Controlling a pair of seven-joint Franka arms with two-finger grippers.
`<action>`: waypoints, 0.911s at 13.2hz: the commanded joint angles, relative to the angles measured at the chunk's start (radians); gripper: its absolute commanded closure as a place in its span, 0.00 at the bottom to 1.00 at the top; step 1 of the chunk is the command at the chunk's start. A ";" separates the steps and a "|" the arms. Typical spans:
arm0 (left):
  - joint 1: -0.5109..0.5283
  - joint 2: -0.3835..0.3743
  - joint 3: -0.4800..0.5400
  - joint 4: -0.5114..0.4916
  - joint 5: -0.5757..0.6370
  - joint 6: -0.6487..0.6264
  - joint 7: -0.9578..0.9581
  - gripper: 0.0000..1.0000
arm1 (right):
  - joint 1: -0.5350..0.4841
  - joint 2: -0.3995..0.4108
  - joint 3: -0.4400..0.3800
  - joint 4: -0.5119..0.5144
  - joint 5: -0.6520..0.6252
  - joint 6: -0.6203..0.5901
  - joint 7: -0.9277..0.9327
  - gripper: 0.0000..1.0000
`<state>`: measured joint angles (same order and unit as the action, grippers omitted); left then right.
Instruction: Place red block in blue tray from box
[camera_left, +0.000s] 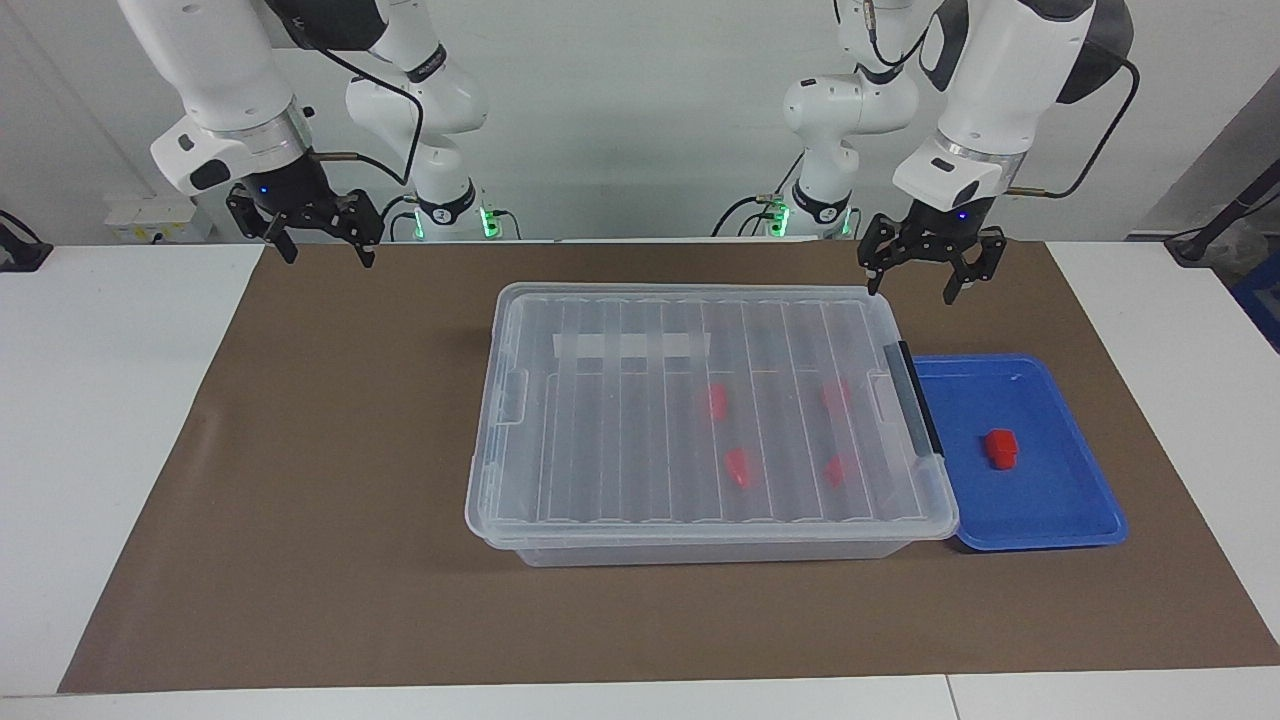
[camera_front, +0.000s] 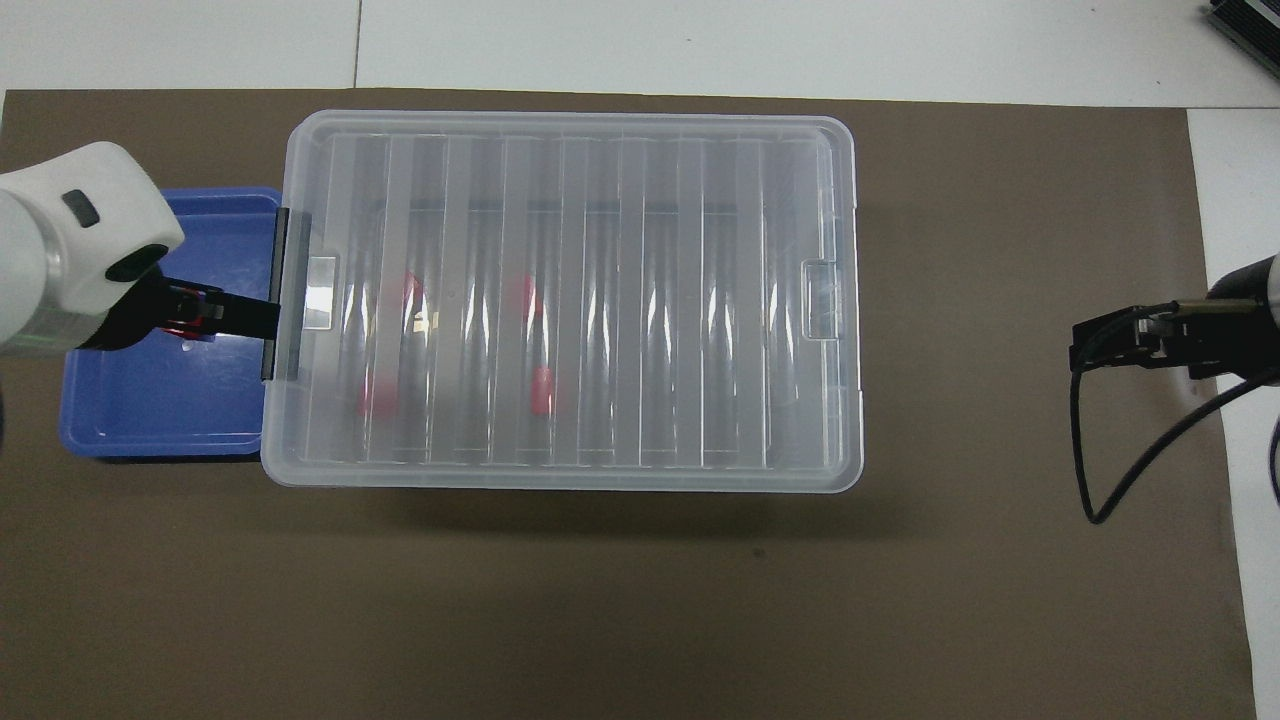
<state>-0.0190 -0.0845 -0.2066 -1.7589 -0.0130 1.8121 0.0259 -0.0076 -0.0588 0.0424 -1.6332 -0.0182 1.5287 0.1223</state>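
Observation:
The clear box (camera_left: 600, 440) stands mid-table with its ribbed lid shut and its dark latch bar (camera_left: 912, 400) toward the left arm's end. Several red blocks show through the lid, one of them (camera_left: 738, 467) near the middle. The blue tray (camera_left: 1050, 500) lies beside the latch end and holds one red block (camera_left: 1001, 448). My left gripper (camera_left: 911, 292) is open and empty, raised over the tray next to the latch bar. In the overhead view it (camera_front: 250, 318) covers most of that block (camera_front: 185, 325). My right gripper (camera_left: 330, 258) is open and empty.
A brown mat (camera_left: 300, 500) covers the table under the box (camera_front: 650, 300) and the tray (camera_front: 150, 410). The right arm waits with its gripper (camera_front: 1085, 345) raised over the mat at its own end, a black cable looping below it.

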 joint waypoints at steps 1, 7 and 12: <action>0.011 -0.017 0.013 -0.004 -0.002 -0.002 0.000 0.00 | -0.014 -0.013 0.004 -0.010 0.018 -0.002 -0.001 0.00; 0.013 -0.015 0.024 -0.007 -0.002 0.027 0.000 0.00 | -0.014 -0.013 0.004 -0.010 0.018 -0.002 -0.001 0.00; 0.037 -0.014 0.026 -0.005 -0.001 0.052 0.011 0.00 | -0.014 -0.013 0.005 -0.010 0.018 -0.002 -0.001 0.00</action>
<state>0.0003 -0.0872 -0.1823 -1.7587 -0.0130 1.8455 0.0264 -0.0076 -0.0588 0.0423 -1.6332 -0.0182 1.5287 0.1223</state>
